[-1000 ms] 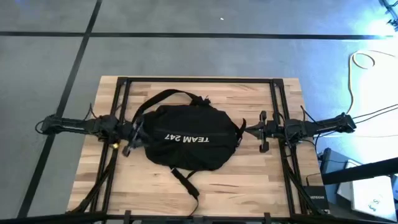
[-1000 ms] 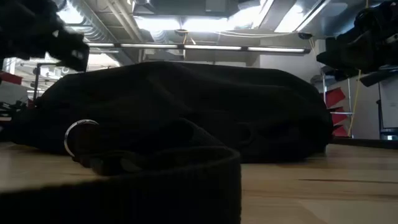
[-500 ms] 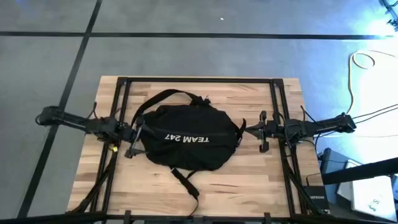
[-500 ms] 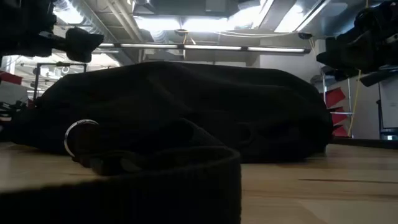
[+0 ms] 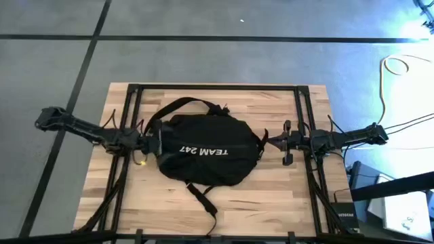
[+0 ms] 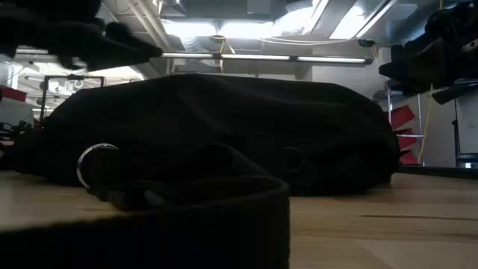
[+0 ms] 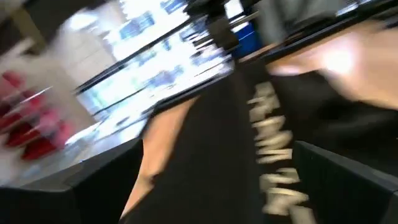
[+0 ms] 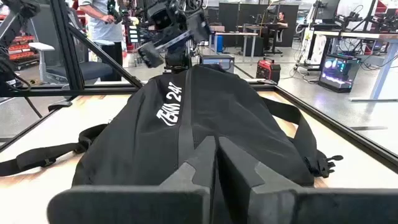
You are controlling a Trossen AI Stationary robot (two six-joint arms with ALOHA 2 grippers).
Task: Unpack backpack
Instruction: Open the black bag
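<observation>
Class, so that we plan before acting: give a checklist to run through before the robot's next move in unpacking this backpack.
1. Backpack lies flat mid-table: ok.
2. Left gripper at the backpack's left edge, fingers open: ok.
3. Right gripper at the right edge, fingers shut, holding nothing that shows: not ok for grasping.
4. Backpack open: cannot tell.
5. Loose strap lies clear of both arms: ok.
</observation>
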